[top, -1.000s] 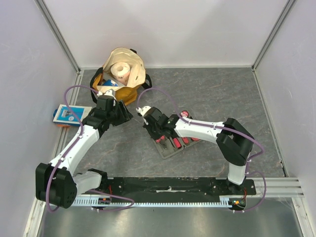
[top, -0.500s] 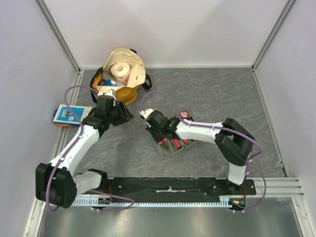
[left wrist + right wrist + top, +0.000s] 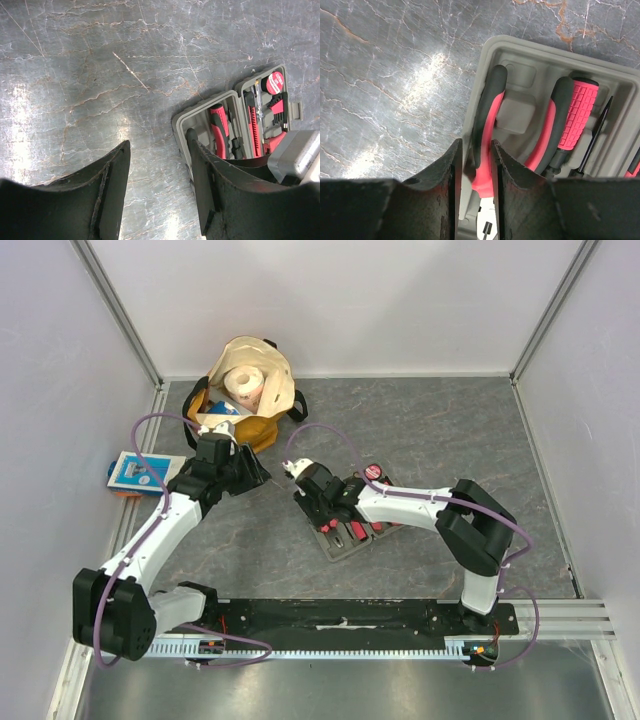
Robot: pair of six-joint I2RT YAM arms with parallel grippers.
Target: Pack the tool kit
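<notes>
The grey tool case (image 3: 345,540) lies open on the table in front of the right arm, with red-and-black tools in its slots. In the right wrist view my right gripper (image 3: 473,145) is over the case's left end (image 3: 520,45), its fingers opening slightly round one handle of the red-and-black pliers (image 3: 490,105). A red screwdriver (image 3: 575,107) lies beside them. My left gripper (image 3: 157,145) is open and empty above bare table, just left of the case (image 3: 200,112). The round tape measure (image 3: 274,82) sits in the far half of the case.
A tan-and-yellow bag with a paper roll (image 3: 245,390) stands at the back left. A blue-and-white packet (image 3: 135,472) lies by the left wall. Side and back walls enclose the table.
My right gripper shifted slightly right over the case's left end between the earliest frame and now. The left arm has hardly moved.
</notes>
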